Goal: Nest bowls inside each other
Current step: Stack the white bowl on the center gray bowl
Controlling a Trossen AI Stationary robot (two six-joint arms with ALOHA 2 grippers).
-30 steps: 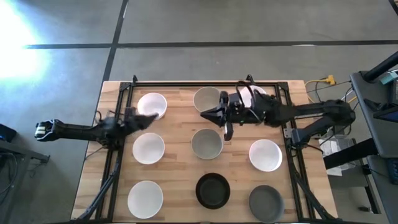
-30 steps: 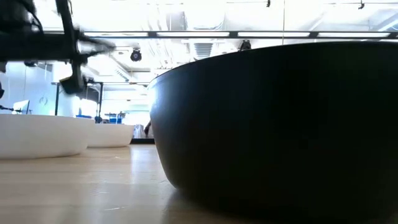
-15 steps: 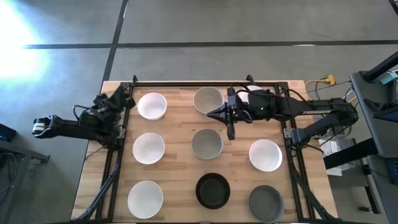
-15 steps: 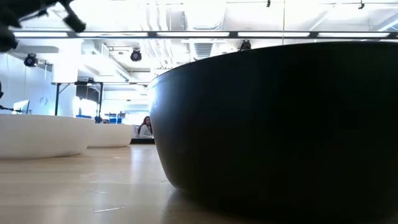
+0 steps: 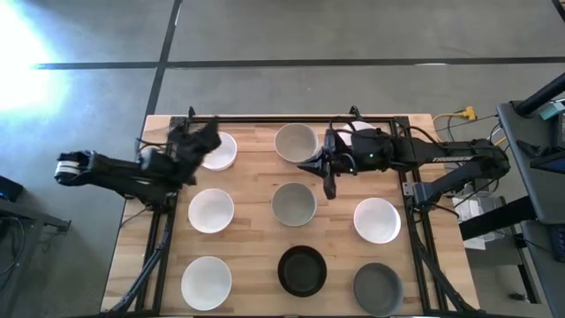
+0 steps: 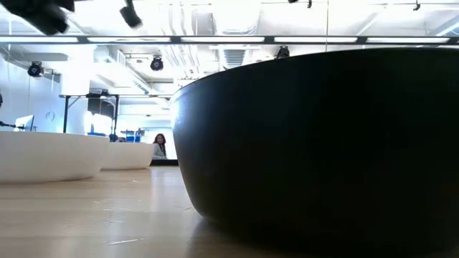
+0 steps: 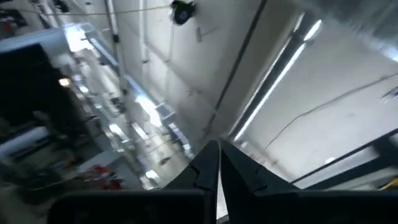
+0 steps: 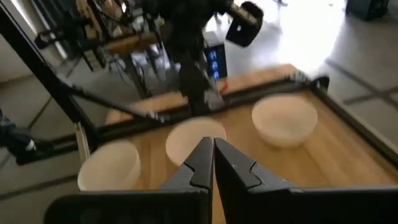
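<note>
Since a moment ago, my left end effector (image 5: 209,137) has swung back toward the upper-left white bowl (image 5: 218,150), fingers together, empty. My right end effector (image 5: 307,163) hovers pinched together beside the upper-centre beige bowl (image 5: 294,140). Nine bowls sit separately on the surface (image 5: 256,221); nothing nested yet.
</note>
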